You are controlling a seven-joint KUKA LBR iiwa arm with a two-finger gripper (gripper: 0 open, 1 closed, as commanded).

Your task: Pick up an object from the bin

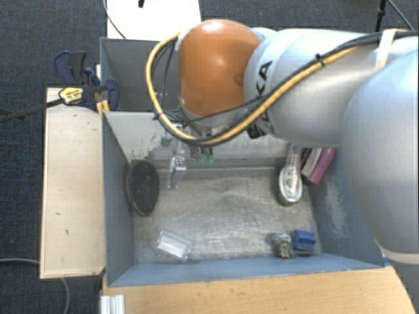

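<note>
gripper [186,165]: by the bin's back wall; open or closed, can't tell, orange cover hides it.
nearest thing: dark oval pad [143,187], just view-left of the jaws, against the side wall.
handling (guess): light, fairly stiff, low; pinch across its narrow width.
rest: clear plastic piece [173,244], blue block [303,241], both well apart from the jaws.

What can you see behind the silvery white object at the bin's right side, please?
A purple and pink thing stands behind the silvery white object; the arm covers its top, so its kind is unclear.
</note>
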